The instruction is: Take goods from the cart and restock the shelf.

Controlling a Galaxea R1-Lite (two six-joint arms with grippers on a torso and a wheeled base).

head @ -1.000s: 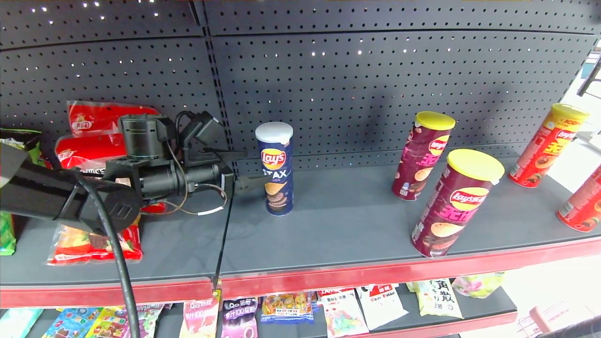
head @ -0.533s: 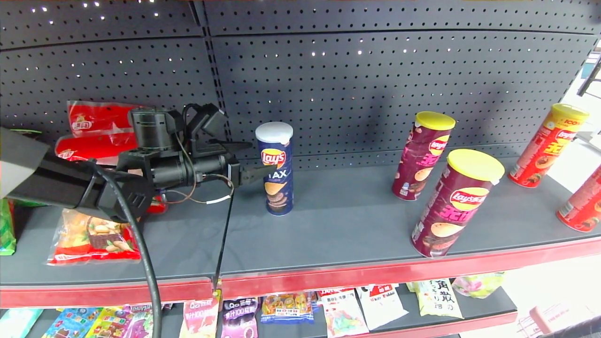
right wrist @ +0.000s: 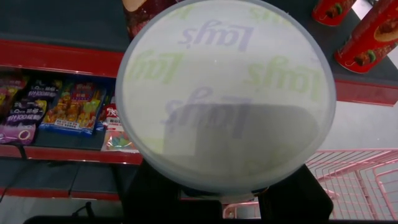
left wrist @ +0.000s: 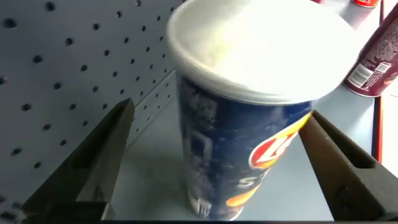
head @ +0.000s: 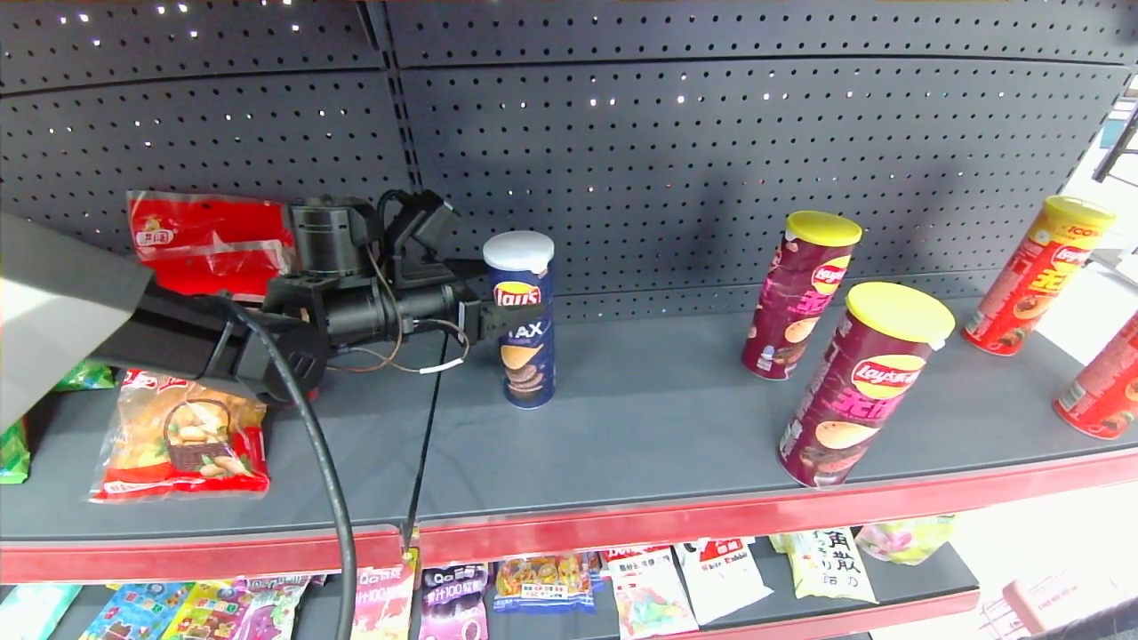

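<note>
A blue chip can (head: 526, 369) with a white lid stands upright near the back of the grey shelf (head: 640, 444). My left gripper (head: 523, 318) is open and level with the can's upper half. In the left wrist view the can (left wrist: 249, 112) stands between the two fingers (left wrist: 106, 162), with a gap on each side. My right gripper (right wrist: 217, 202) is shut on another chip can, whose translucent lid (right wrist: 227, 93) faces the camera and hides the fingers.
Two purple cans (head: 800, 293) (head: 867, 382) and two red cans (head: 1036, 276) (head: 1102, 382) stand to the right. Snack bags (head: 182, 436) (head: 209, 240) lie at the left. Packets lie on the lower shelf (head: 542, 582). A pink cart (right wrist: 360, 180) sits below.
My left arm has moved right along the shelf; its open fingers, which were short of the blue can, now flank it. The can has stayed put.
</note>
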